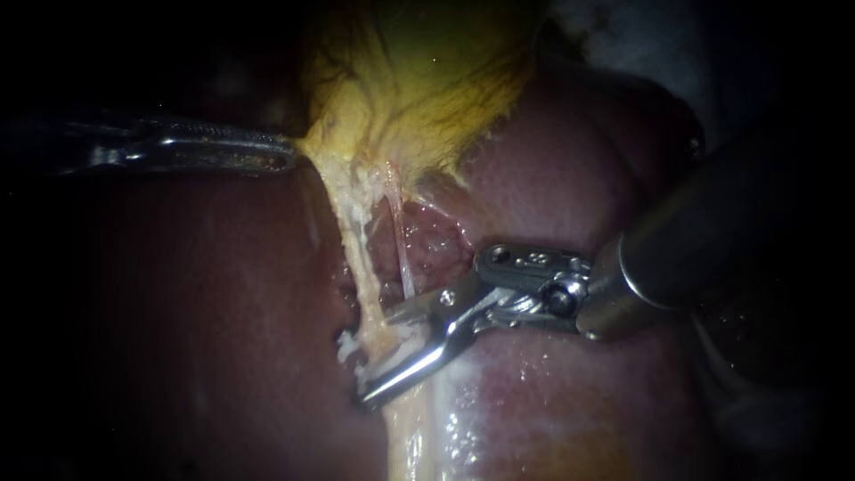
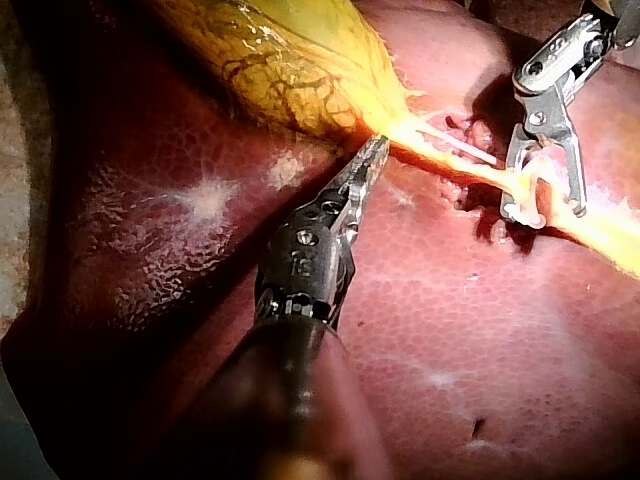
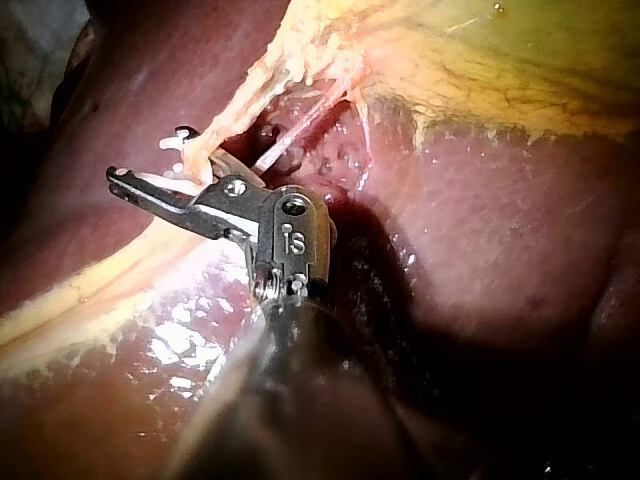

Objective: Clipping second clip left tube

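With your right instrument's [image 1: 378,356] jaws wide astride the left tube [image 1: 354,254], seat it deep between them. Your left instrument's [image 1: 289,153] jaws grip the gallbladder [image 1: 427,80].

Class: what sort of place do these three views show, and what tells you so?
Likely a surgical bench, seen close up: the left instrument and right instrument, slender and jawed, work on a liver and yellow gallbladder.

Right instrument [image 1: 385,349] spread astride left tube [image 1: 355,254]; left instrument [image 1: 289,157] grips gallbladder [image 1: 427,80].
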Motion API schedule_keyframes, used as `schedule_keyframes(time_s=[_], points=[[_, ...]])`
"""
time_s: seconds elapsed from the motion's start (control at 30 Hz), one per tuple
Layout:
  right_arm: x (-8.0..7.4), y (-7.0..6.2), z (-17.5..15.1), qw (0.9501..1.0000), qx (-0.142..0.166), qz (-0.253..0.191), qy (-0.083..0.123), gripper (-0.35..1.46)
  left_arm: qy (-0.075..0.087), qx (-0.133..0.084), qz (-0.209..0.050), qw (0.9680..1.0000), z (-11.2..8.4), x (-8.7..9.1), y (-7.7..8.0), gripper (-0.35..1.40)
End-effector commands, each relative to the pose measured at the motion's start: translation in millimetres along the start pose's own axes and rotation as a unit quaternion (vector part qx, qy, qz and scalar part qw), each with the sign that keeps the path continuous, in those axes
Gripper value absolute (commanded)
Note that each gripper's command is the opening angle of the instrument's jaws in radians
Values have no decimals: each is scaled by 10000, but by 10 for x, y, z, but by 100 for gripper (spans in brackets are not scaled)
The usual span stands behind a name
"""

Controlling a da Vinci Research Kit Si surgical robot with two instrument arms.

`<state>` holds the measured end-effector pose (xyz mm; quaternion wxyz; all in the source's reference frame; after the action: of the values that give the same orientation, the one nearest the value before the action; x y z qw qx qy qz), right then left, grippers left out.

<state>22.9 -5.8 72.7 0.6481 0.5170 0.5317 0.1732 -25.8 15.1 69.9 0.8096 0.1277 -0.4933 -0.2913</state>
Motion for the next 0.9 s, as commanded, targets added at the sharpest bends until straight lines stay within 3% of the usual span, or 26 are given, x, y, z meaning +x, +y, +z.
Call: schedule_keyframes(time_s=[0.03,0.33,0.67,0.77,0.9], points=[[1,-1,1,10000,37,27,-12,52,-1,2,1,10000,0,0,0,-35],[8,1,9,9997,83,203,-57,34,-1,3,1,10000,0,0,0,-35],[10,4,12,9994,-4,355,-9,-6,-1,2,1,10000,1,0,1,-35],[10,4,12,9990,-8,443,-14,-34,-1,3,1,10000,1,0,1,-35],[8,6,11,9989,-12,470,-17,-35,-1,3,1,10000,1,0,1,-35]])
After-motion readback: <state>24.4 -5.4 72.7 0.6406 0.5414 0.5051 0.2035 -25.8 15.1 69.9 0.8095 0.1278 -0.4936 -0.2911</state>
